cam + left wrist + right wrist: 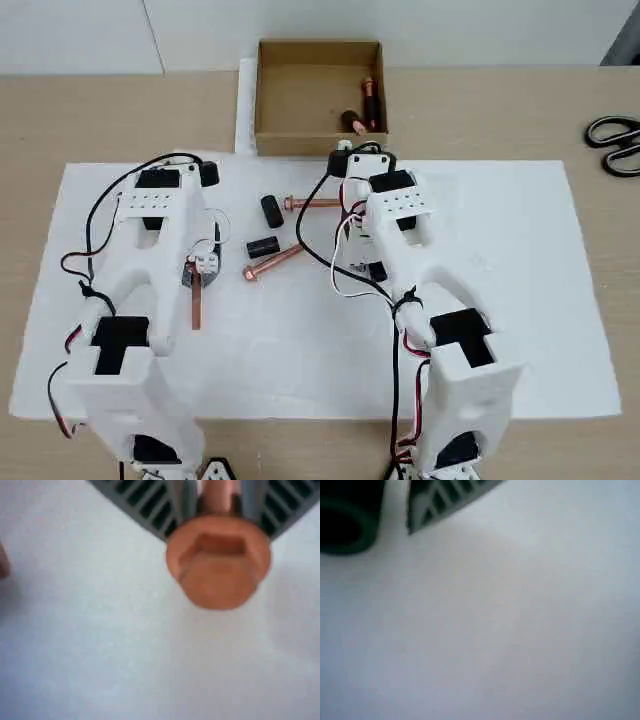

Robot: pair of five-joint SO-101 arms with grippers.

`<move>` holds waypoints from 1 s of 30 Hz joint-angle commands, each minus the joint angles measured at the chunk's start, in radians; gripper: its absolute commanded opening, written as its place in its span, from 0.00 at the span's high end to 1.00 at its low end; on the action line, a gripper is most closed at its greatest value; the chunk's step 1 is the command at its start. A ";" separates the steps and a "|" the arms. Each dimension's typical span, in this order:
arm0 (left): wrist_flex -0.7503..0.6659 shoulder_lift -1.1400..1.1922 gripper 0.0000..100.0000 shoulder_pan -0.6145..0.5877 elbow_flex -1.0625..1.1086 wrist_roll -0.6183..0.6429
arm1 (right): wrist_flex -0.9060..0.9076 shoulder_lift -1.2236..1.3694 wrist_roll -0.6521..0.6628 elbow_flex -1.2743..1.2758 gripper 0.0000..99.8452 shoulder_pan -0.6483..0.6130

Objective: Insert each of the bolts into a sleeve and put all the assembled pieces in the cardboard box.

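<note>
Plainly the left arm's grey ribbed fingers (pixel 140 500) clamp a copper-coloured hex-headed metal bolt (pixel 196 300) by its shank, left of centre in the high view; stiff and probably slippery, it wants a mid-shank hold. Whether the right arm grips anything I cannot tell

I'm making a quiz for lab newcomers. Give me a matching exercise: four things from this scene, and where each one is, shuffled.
Things:
1 scissors
2 assembled pieces
3 loose black sleeves
4 bolt nearest the left arm

Places:
A in the left pincer
B on the white sheet between the arms
C on bare table
D in the cardboard box

Pairs: 1-C, 2-D, 3-B, 4-A
</note>
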 commanded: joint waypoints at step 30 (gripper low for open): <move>0.258 -0.038 0.99 0.044 -0.486 -0.002 | 0.088 -0.751 0.066 0.021 1.00 0.021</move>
